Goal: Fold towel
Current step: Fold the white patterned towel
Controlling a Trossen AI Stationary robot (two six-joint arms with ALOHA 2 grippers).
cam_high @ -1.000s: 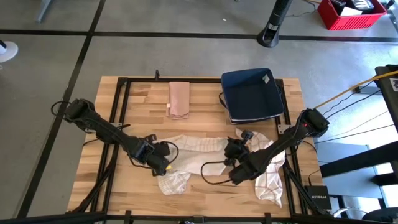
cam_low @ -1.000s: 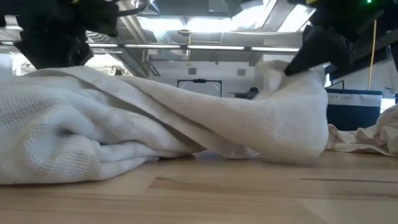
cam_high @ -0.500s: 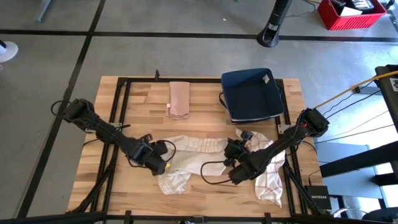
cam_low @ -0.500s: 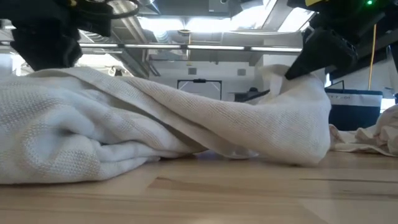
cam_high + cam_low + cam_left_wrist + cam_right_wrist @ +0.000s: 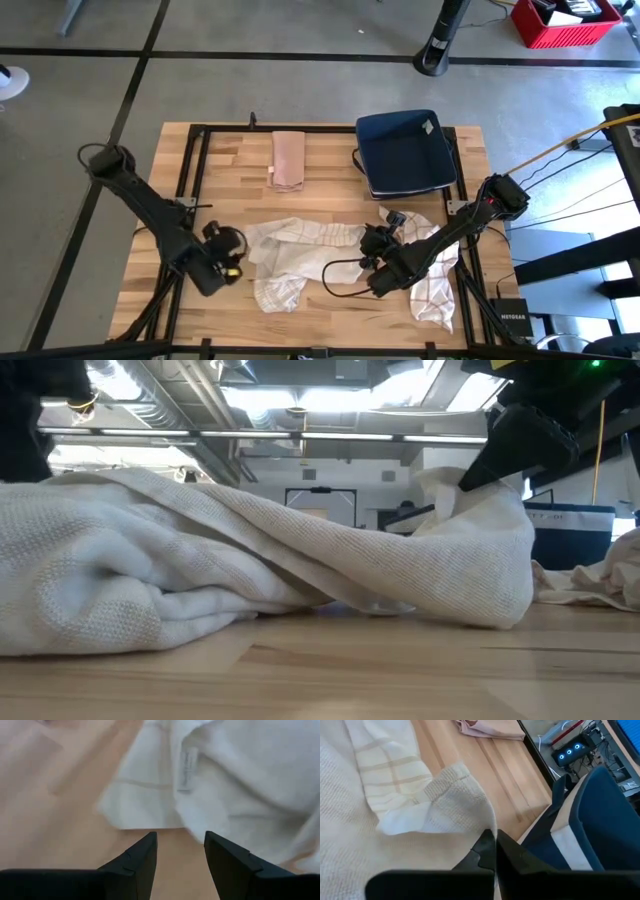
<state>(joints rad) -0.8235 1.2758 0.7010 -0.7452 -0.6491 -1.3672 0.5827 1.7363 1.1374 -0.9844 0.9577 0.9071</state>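
Currently, at the left side of the slatted light-wood table (image 5: pixel 330 195), the left gripper (image 5: pixel 228 262) sits low over bare boards just beside the left edge of the crumpled white woven towel (image 5: pixel 300 245). Its two dark fingers (image 5: pixel 137 862) stand parted with nothing between them; the wrist view shows wood in the gap and the towel's hem with a small sewn label (image 5: pixel 186 770) just beyond the tips.

Towel lies rumpled across the front middle of the table, one lobe hanging toward the front edge, another stretch running right under the right arm. Low view: the cloth bulks in folds on the left and rises to a peak on the right.

Behind the towel, a folded tan cloth (image 5: pixel 289 160) lies flat near the table's back edge. Right of it, a dark blue fabric bin (image 5: pixel 405 152) sits at the back right.

The right gripper (image 5: pixel 376 243) is pinched tight on a raised fold of the towel, fingertips closed together on the weave.
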